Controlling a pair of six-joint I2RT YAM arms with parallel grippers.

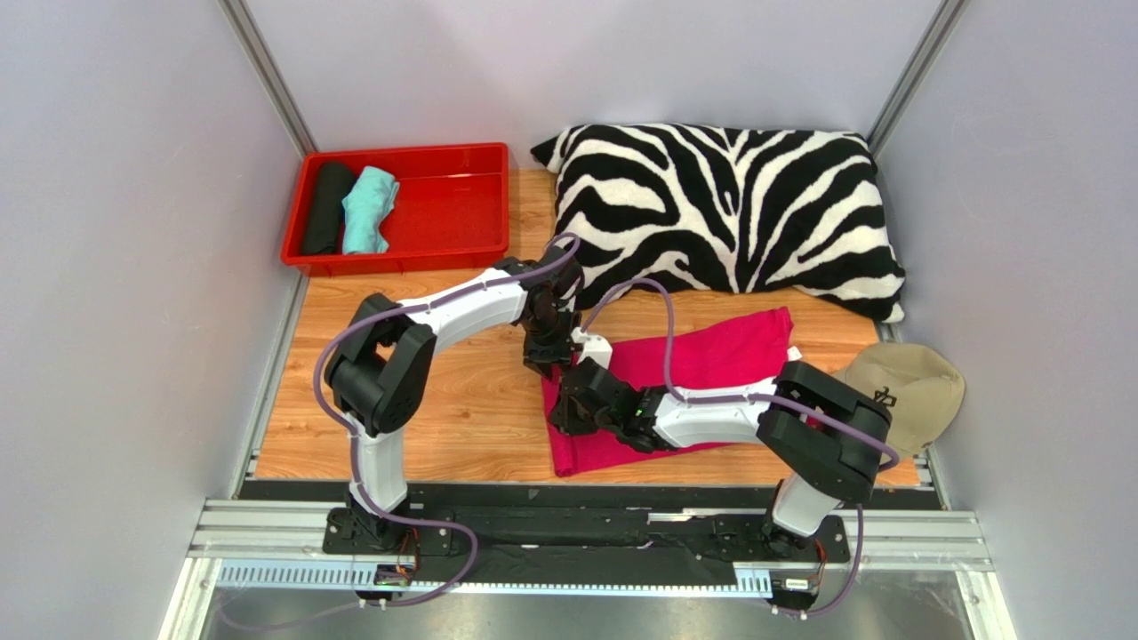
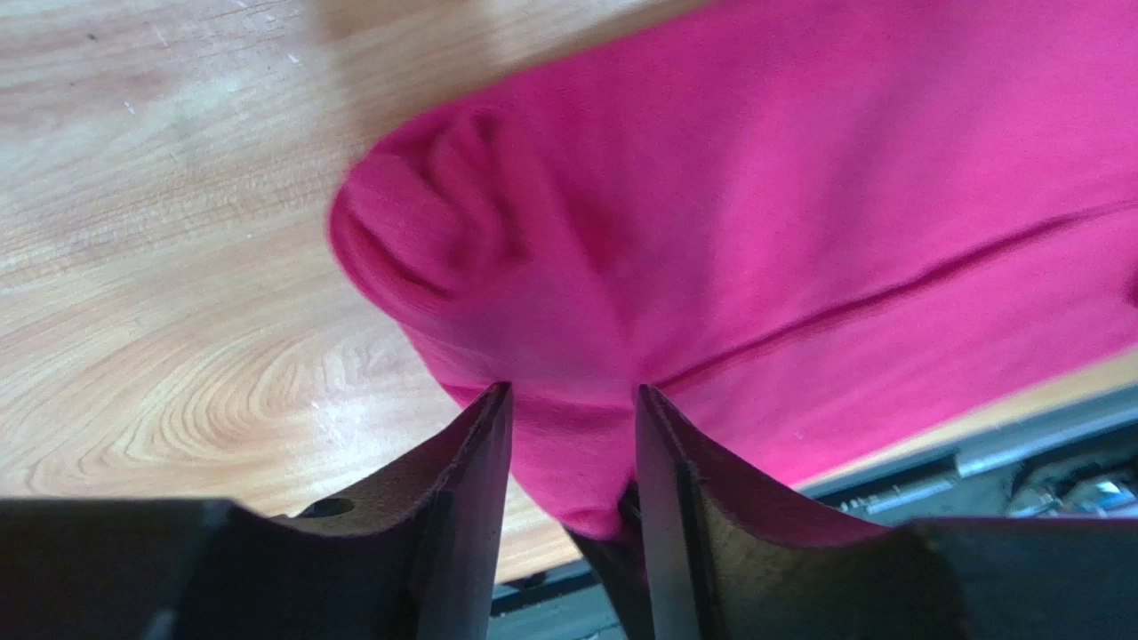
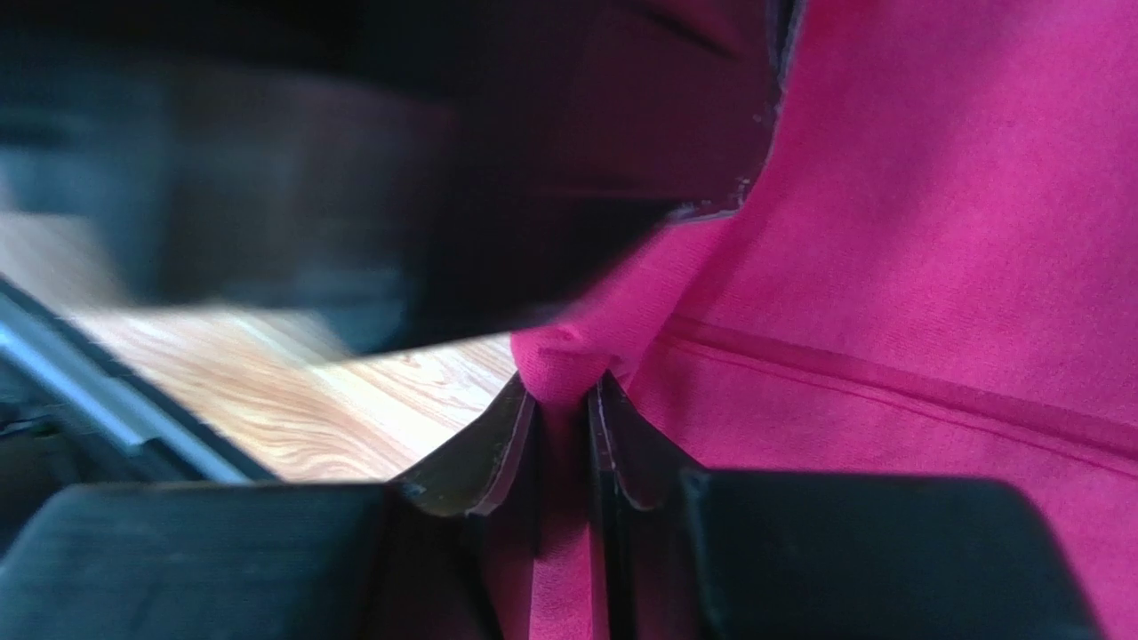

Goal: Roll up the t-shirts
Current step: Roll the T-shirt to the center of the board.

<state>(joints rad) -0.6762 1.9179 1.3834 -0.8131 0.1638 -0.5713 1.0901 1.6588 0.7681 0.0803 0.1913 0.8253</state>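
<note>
- While the pink t-shirt [image 1: 708,350] lies flat as a long band on the worktop [image 1: 441,414] just in front of the zebra pillow [image 1: 721,200], both arms meet at its end, in front of the pillow's left corner.
- Left claw [image 2: 572,390]: seen from its own wrist, the two fingers stand apart with a bunched fold of the shirt filling the gap. Whether they squeeze it I cannot tell.
- A small rolled lump of pink cloth sits just beyond those fingers, at the shirt's edge over bare wood.
- Right claw [image 3: 561,380]: its fingers are pressed almost together, pinching a thin ridge of the shirt's edge.
- From above, the right claw sits on the shirt slightly farther from the pillow than the left claw, and the two are close together.
- Left of the pillow, just beside its corner, a red tray [image 1: 401,151] holds a black roll [image 1: 325,207] and a teal roll [image 1: 367,211] lying side by side, touching.
- In front of the pillow's right end, a beige cap [image 1: 915,387] rests on the worktop beside the shirt's other end.
</note>
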